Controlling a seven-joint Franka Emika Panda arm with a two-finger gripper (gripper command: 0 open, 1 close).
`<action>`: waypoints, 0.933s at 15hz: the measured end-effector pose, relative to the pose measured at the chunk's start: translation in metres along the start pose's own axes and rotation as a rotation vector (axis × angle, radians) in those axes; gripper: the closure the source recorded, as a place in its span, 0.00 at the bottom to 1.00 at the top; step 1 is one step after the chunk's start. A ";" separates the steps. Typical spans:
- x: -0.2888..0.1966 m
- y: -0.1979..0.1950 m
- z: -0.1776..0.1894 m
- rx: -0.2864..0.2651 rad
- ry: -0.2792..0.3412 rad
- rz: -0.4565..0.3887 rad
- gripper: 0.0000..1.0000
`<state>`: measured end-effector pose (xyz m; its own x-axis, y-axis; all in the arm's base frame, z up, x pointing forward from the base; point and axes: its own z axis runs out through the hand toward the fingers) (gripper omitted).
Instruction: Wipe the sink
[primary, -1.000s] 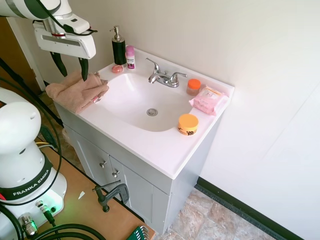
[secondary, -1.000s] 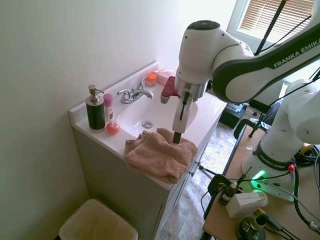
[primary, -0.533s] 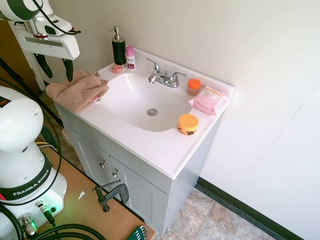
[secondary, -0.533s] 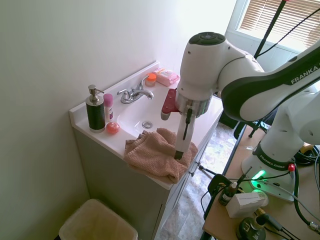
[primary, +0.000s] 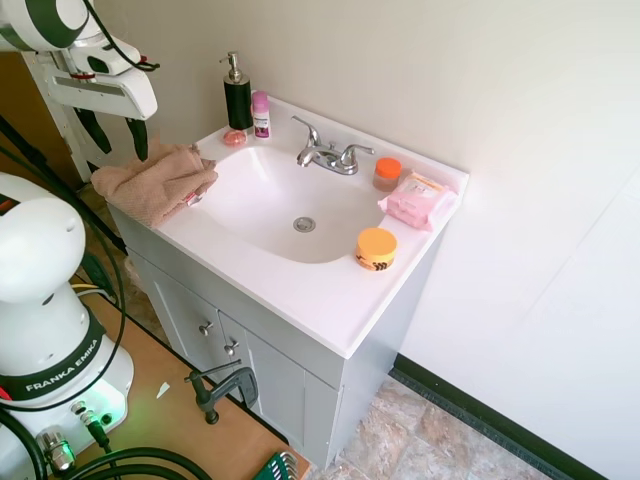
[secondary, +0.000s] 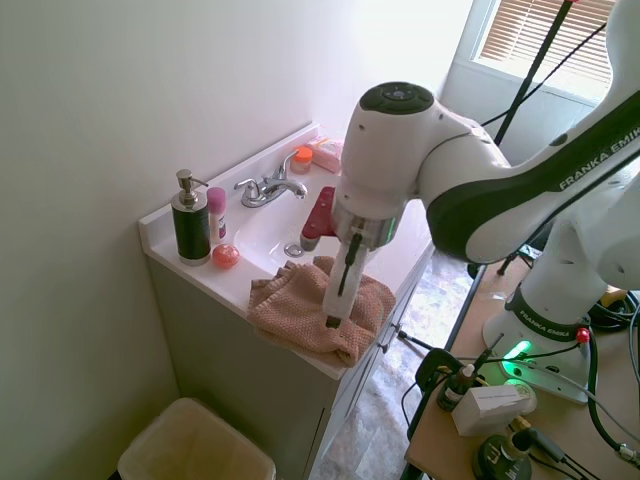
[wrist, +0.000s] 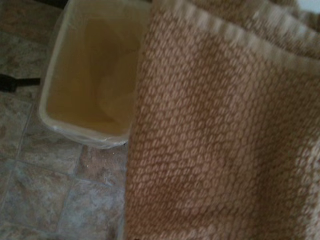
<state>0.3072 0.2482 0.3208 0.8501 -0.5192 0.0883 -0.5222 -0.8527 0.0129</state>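
Home bathroom. White vanity with an oval sink, chrome two-handle faucet, cabinet doors with small knobs below. Toiletries around the basin: dark soap pump, small pink bottle, orange-lidded jar, pink wipes pack. Pinkish-tan waffle towel draped over the counter edge. Lined waste bin on the floor beside the vanity, stone-pattern tile floor, window blinds in the second exterior view.
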 end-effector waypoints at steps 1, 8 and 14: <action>0.007 0.001 0.000 -0.005 0.009 0.002 0.00; 0.032 0.007 0.048 -0.056 -0.005 -0.003 0.00; 0.030 0.000 0.072 -0.073 -0.011 -0.002 1.00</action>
<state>0.3378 0.2287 0.2521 0.8515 -0.5187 0.0773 -0.5240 -0.8474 0.0857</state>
